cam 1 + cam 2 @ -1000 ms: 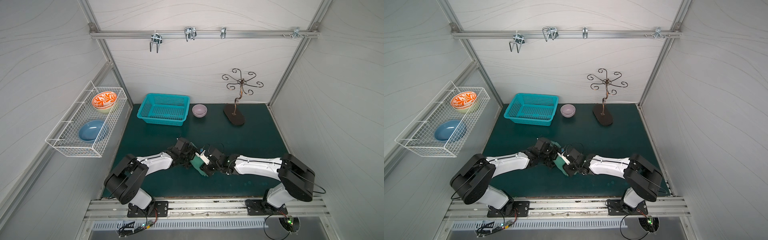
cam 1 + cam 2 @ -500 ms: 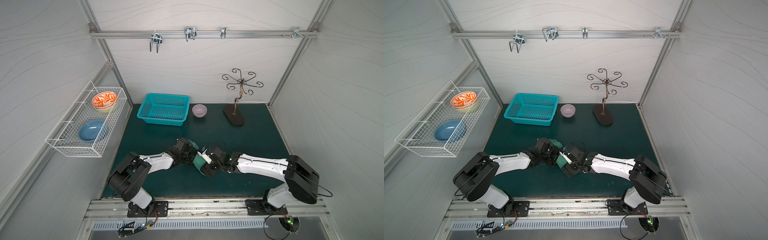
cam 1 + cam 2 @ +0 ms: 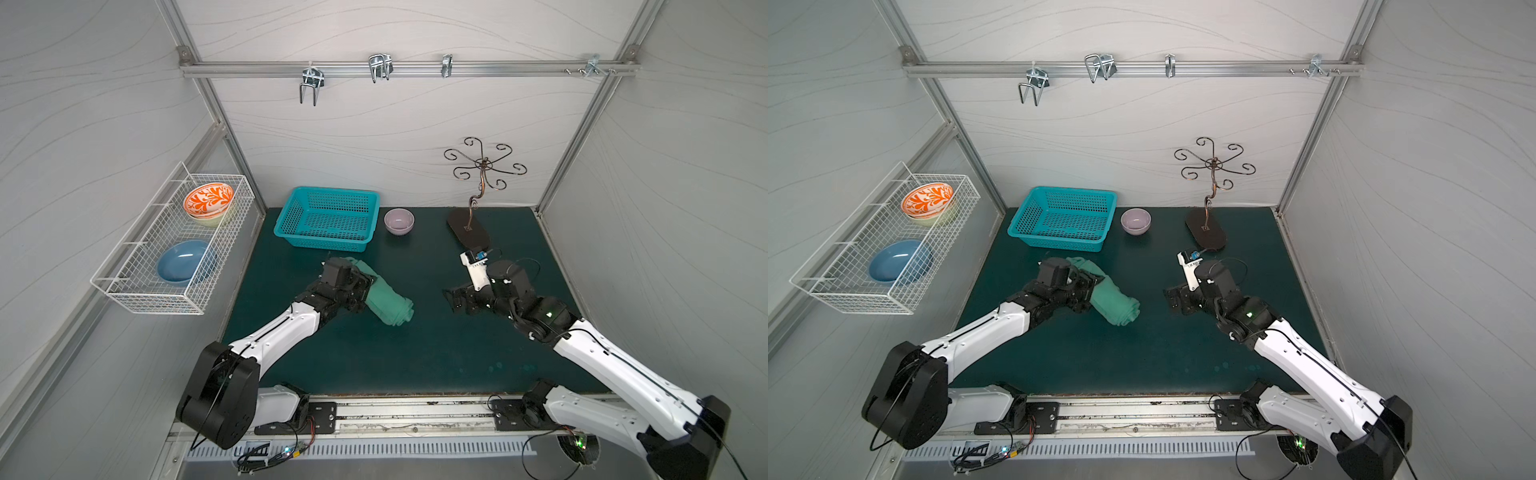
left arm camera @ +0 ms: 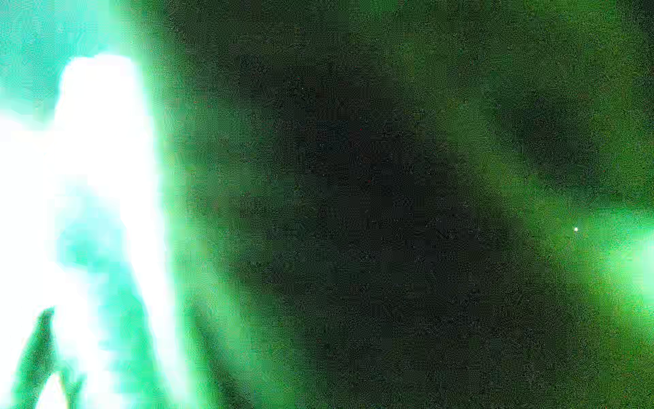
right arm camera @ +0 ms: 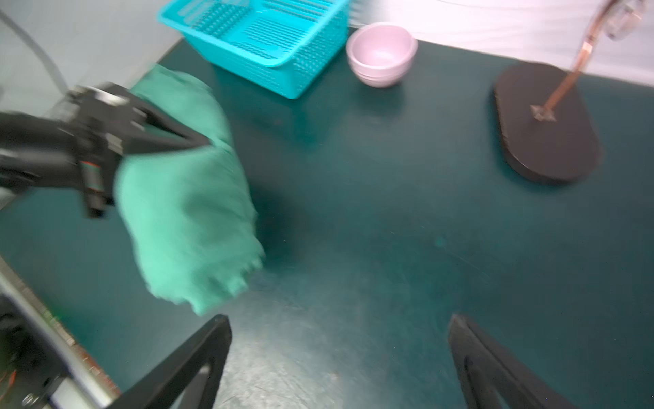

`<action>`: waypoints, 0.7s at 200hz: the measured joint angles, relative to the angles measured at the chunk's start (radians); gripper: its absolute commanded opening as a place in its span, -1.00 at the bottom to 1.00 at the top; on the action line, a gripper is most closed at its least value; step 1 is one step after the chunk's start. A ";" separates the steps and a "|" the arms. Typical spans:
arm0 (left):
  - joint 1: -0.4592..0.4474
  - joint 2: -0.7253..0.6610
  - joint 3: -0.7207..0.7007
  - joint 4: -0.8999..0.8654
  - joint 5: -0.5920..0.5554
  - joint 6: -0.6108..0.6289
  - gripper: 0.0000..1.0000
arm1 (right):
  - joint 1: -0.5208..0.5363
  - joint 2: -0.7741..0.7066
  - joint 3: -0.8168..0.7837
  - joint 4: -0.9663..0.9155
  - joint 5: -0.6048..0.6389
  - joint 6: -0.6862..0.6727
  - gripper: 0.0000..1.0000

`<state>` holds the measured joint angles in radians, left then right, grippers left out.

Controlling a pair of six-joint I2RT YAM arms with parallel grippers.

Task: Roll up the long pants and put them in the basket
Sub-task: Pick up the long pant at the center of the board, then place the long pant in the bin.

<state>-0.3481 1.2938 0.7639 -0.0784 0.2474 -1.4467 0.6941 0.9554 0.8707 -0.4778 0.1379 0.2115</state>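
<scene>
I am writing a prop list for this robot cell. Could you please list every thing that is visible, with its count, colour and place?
Soft cloth long pants: 1, mid-green, rolled up, held above the mat.
Perforated plastic basket: 1, turquoise, at the back of the mat.
Small round bowl: 1, lilac, beside the basket.
Curly metal stand: 1, dark brown, back of the mat.
Wire rack: 1, white, on the side wall.
Patterned bowl: 1, orange-white, in the rack, on a pale bowl.
Plain bowl: 1, blue, in the rack.
Metal hooks: several, silver, on the back rail.
Flat mat: 1, dark teal.
Left gripper: black, gripping the pants.
Right gripper: black, open, apart from the pants.
</scene>
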 measured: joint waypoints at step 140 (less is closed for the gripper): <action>0.297 0.594 0.757 0.006 -0.040 0.036 -0.88 | -0.246 0.012 -0.065 -0.005 -0.157 0.021 0.98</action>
<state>-0.0509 1.8874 1.5211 -0.0727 0.2070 -1.4105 0.4477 0.9676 0.8055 -0.4828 -0.0189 0.2321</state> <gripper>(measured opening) 0.645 0.988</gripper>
